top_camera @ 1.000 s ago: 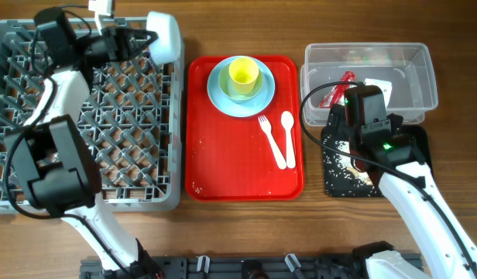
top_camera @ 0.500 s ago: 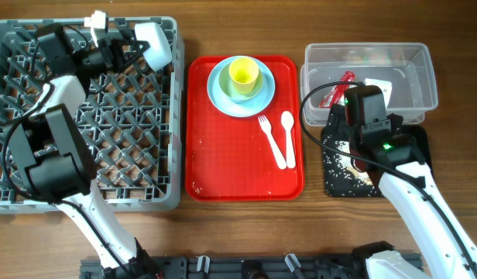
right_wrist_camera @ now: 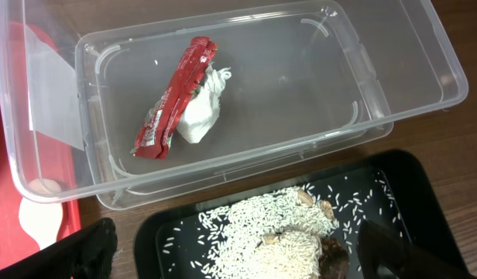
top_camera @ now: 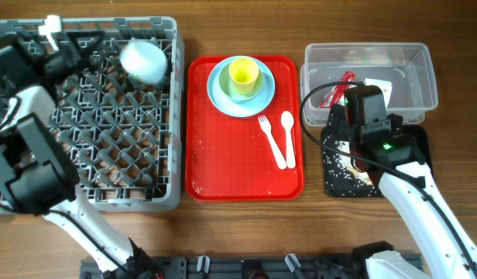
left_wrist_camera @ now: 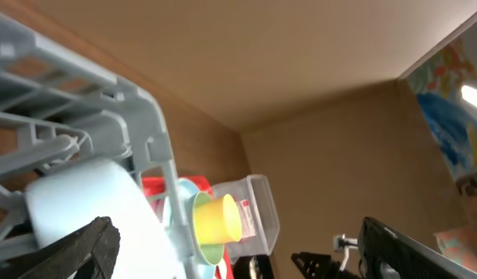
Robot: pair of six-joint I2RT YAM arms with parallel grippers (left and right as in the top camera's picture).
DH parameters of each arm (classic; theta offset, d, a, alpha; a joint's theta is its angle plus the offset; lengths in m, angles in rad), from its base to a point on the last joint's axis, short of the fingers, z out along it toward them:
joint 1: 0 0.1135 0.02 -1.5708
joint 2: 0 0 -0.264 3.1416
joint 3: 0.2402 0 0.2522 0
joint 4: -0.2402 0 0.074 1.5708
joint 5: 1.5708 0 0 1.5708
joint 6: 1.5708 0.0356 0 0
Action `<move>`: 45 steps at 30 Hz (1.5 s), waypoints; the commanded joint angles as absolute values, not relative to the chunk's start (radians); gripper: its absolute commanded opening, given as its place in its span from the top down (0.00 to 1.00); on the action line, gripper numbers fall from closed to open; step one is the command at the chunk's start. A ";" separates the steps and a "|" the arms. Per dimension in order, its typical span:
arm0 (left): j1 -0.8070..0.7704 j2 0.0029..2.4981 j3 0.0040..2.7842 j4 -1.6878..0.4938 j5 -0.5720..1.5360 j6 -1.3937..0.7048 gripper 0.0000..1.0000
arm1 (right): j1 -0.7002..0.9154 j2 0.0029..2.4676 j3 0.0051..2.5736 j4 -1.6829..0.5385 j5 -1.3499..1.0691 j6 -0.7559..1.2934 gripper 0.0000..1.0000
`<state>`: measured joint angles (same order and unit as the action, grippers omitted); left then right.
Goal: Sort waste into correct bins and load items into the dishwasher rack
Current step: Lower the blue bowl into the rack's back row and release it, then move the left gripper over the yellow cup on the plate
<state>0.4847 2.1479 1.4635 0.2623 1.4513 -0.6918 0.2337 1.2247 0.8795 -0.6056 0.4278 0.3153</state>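
A small white bowl (top_camera: 143, 60) lies in the back of the grey dishwasher rack (top_camera: 84, 182), free of any grip. My left gripper (left_wrist_camera: 246, 260) stands open to the bowl's left, near the middle of the rack's back edge. On a red tray the yellow cup (top_camera: 244, 73) stands in a pale green bowl (top_camera: 247, 92) on the light blue plate (top_camera: 221, 94), with a white fork (top_camera: 268, 136) and spoon (top_camera: 287, 128) beside them. My right gripper (right_wrist_camera: 242, 248) is open above the rice (right_wrist_camera: 281, 232) in the black tray (right_wrist_camera: 413, 194). The red wrapper (right_wrist_camera: 173, 97) and crumpled paper (right_wrist_camera: 201, 116) lie in the clear tub (right_wrist_camera: 424, 74).
The red tray (top_camera: 223, 167) sits between the rack and the bins. The right arm (top_camera: 393, 167) reaches over the black tray. Bare wooden table (top_camera: 246, 225) shows along the front edge.
My left gripper opened and let go of the white bowl, which now rests in the rack. The left arm drew back to the left. The right arm has not moved.
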 commanded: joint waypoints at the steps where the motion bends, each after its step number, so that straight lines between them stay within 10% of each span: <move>1: 0.461 1.982 1.472 0.264 1.469 -0.716 0.00 | 0.232 1.225 0.889 -0.604 0.444 0.315 0.00; 12: 0.189 1.946 1.472 0.086 1.378 -0.704 0.01 | 0.232 1.225 0.889 -0.604 0.444 0.315 0.00; 23: -0.237 1.913 1.473 -0.379 0.287 -0.500 0.00 | 0.232 1.225 0.889 -0.604 0.444 0.315 0.00; 35: -0.297 1.912 1.523 -0.433 0.260 -0.448 0.02 | 0.232 1.225 0.889 -0.604 0.444 0.315 0.00; 36: -0.297 1.912 1.523 -0.442 0.260 -0.448 0.35 | 0.232 1.225 0.889 -0.604 0.444 0.315 0.00; 38: -0.304 1.912 1.523 -0.466 0.260 -0.456 0.68 | 0.232 1.225 0.889 -0.604 0.444 0.315 0.00; 45: -0.376 1.914 1.522 -0.474 0.107 -0.456 0.84 | 0.232 1.225 0.889 -0.604 0.444 0.315 0.00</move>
